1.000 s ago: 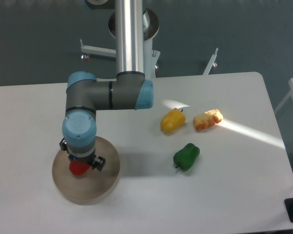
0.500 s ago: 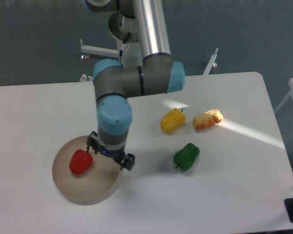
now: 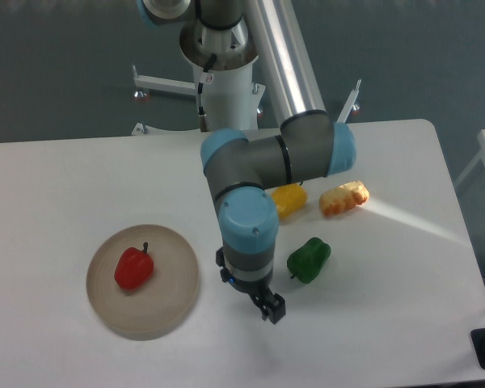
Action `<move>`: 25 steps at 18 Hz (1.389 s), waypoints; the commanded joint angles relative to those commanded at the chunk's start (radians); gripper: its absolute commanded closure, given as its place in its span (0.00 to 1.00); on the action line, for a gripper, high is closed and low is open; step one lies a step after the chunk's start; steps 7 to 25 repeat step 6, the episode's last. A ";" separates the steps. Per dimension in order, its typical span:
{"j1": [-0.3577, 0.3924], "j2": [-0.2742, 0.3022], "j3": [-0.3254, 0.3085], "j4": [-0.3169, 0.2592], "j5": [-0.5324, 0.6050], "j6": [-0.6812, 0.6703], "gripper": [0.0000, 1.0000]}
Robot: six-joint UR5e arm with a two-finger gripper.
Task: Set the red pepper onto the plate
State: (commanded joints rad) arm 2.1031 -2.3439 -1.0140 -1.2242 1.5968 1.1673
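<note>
Plainly, the red pepper (image 3: 134,268), glossy with a short dark stem pointing up, lay alone on the left part of the beige plate (image 3: 176,287). Well apart over the bench (image 3: 56,178), the tool (image 3: 259,297) held nothing; its fingers were spread wide.

The red pepper (image 3: 134,268) is small and glossy, with a short dark stem pointing up and away from the camera. It lies on the plate (image 3: 170,299), a little left of the plate's middle. The plate is a flat, round, beige-tan disc with a slightly raised rim, resting on the table's left part.
</note>
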 joint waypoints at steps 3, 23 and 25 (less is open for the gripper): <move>0.000 -0.008 0.002 0.011 0.002 0.000 0.00; 0.000 -0.006 -0.005 0.015 0.008 0.002 0.00; 0.000 -0.006 -0.005 0.015 0.008 0.002 0.00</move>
